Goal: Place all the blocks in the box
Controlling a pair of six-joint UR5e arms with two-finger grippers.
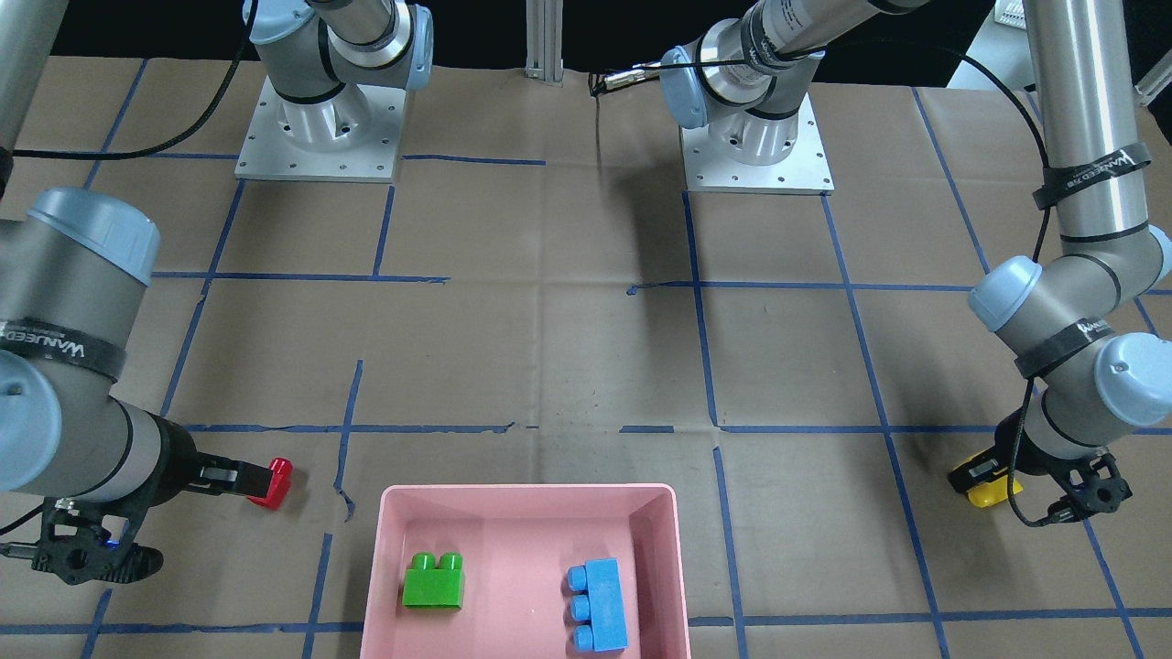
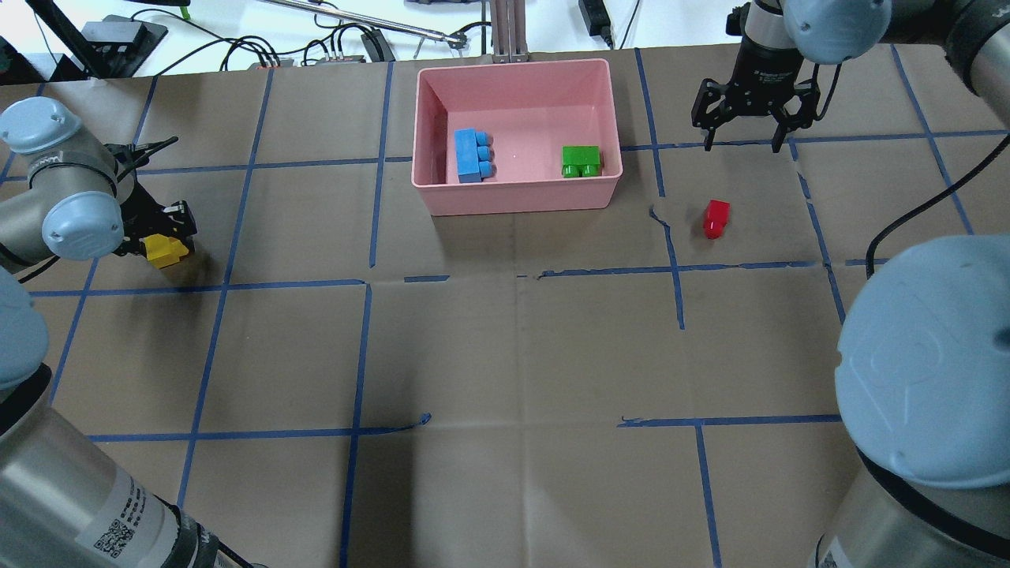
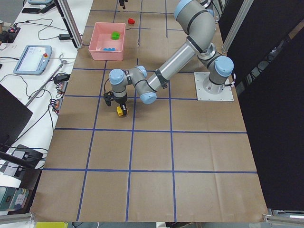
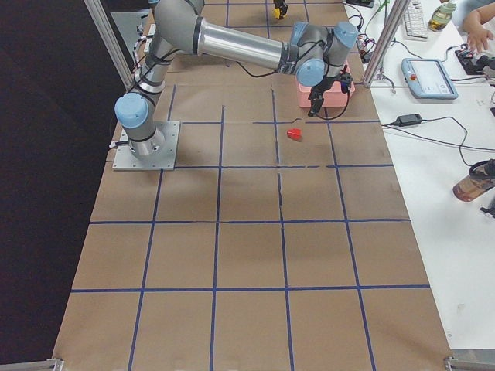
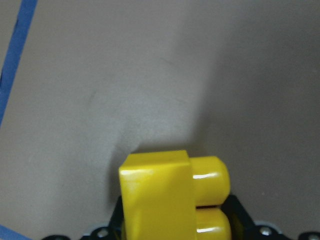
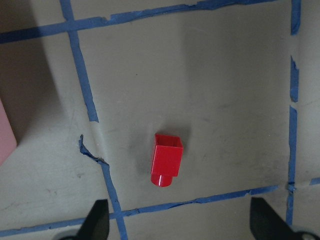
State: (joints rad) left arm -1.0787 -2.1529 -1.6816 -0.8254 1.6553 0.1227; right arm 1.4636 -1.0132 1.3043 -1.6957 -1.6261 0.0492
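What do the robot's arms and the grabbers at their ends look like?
Both the left arm and the right arm are silver-grey metal tubes with light blue caps on the joints, black straps with white lettering and black cables running along them. The left gripper and right gripper are black with two slim fingers.

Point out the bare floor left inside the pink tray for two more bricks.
The floor of the shallow pink plastic tray is bare in a wide strip between the light blue three-stud brick and the green two-stud brick, and across the half farther from the robot. It is tight only beside each brick's nearest side wall.
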